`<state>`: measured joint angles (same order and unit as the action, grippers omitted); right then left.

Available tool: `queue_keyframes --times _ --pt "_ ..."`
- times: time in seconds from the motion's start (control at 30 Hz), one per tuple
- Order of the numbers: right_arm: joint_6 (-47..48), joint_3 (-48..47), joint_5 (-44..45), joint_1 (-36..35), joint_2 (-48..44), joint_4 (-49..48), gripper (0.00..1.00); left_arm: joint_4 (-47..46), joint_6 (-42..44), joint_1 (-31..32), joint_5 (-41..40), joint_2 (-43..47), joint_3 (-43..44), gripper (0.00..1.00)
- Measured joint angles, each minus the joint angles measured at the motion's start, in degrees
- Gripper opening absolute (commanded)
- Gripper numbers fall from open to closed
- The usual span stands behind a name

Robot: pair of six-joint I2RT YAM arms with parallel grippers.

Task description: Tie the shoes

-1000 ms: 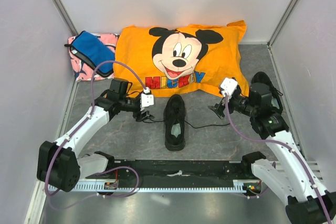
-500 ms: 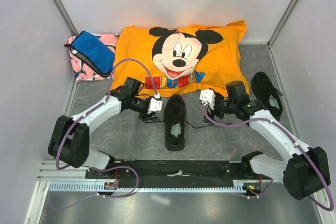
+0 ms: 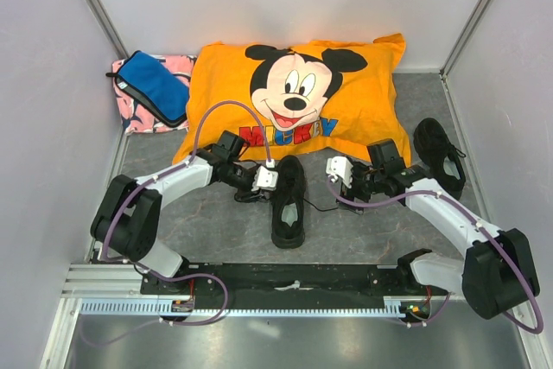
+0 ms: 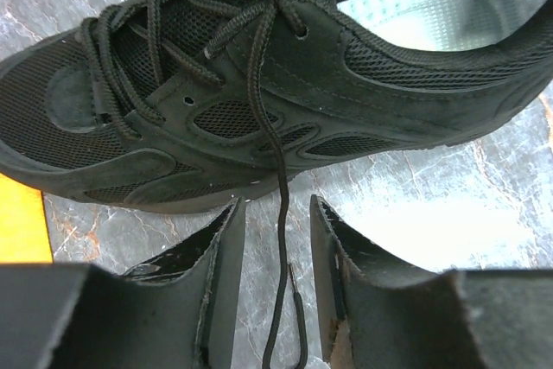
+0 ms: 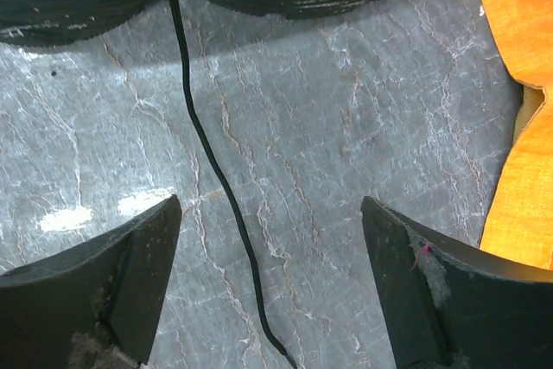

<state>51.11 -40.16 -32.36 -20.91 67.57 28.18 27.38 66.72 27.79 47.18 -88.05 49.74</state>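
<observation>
Left tool [image 4: 275,206] closer to centre shoe [image 3: 288,200], jaws narrower round lace [image 4: 278,170]; right tool [image 5: 270,205] moved inward.

Only one word is read: "MICKEY", printed in multicoloured block letters on the large orange fabric pillow [image 3: 216,84], just under the cartoon mouse face [image 3: 294,85], upper centre of the top view.

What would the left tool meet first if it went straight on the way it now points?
Probably the side of the nearer black shoe: the left tool points right at it, with the loose lace lying between its jaws. Depth is hard to judge.
</observation>
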Motion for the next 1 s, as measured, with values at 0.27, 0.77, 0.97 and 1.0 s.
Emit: queue_keyframes --times 0.27,0.77,0.97,1.0 --pt "0.6 0.1 1.0 0.0 1.6 0.2 0.88 -0.5 -0.4 1.1 -0.7 -0.7 0.5 0.38" --pt "1.2 0.2 2.8 0.0 1.8 0.4 0.79 -1.0 -5.3 1.8 -2.0 -0.9 1.3 0.02" --pt "1.4 1.2 3.8 0.0 1.7 1.0 0.76 -4.2 -15.5 -1.0 0.1 5.9 -0.5 0.02" --pt "1.4 1.4 4.2 0.0 1.7 1.1 0.76 -5.8 -18.2 -1.3 0.7 7.2 -1.1 0.02"
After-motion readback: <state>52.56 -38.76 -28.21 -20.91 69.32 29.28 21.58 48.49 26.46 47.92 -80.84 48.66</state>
